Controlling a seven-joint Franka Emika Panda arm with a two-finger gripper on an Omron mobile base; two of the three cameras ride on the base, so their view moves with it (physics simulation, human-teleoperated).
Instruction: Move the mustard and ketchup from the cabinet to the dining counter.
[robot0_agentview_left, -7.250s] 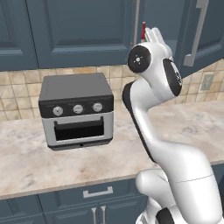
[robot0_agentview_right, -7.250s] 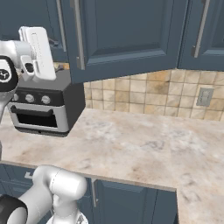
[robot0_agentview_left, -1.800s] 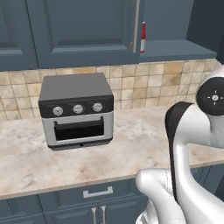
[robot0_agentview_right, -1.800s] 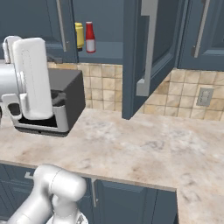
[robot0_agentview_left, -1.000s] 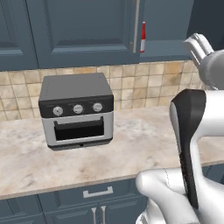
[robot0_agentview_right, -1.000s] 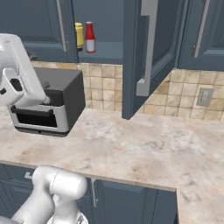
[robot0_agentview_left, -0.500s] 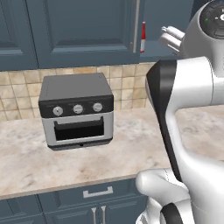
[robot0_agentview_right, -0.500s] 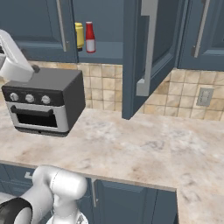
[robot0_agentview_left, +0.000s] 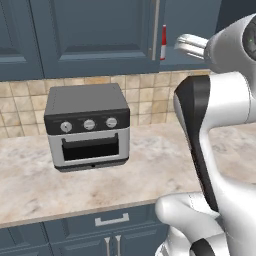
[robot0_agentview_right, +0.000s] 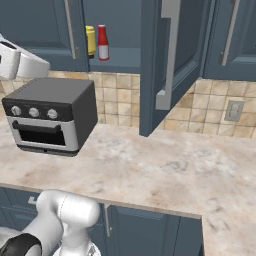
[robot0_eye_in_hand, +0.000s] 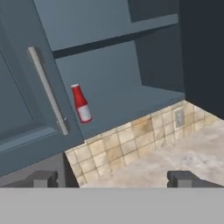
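My gripper (robot0_eye_in_hand: 112, 178) is spread wide and holds nothing; its two dark tips stand far apart at the bottom of the hand view, aimed up at the open cabinet (robot0_eye_in_hand: 131, 94). Below them lie the beige counter (robot0_agentview_right: 165, 175) and the tiled backsplash (robot0_eye_in_hand: 131, 142), with the toaster oven (robot0_agentview_right: 50, 115) off to the side.

Nearest the line of my approach is the shut cabinet door with its long silver handle (robot0_eye_in_hand: 47, 89). It juts just beside the ketchup (robot0_eye_in_hand: 81, 104), which stands upright on the lower shelf close to that door's edge. In the right base view the mustard (robot0_agentview_right: 90, 40) stands right next to the ketchup, on the side towards the shut door, so from the hand view that door hides it.

I judge the reach is well under way, and the risks are plain. If I come in on this slant, one finger or the wrist could strike the door or its handle before the tips get to the bottle. The ketchup is slim and tall, so a glancing touch could tip it over, perhaps into the mustard. The open door (robot0_agentview_right: 165, 65) hangs out over the counter, and a wide swing of my arm could knock it.
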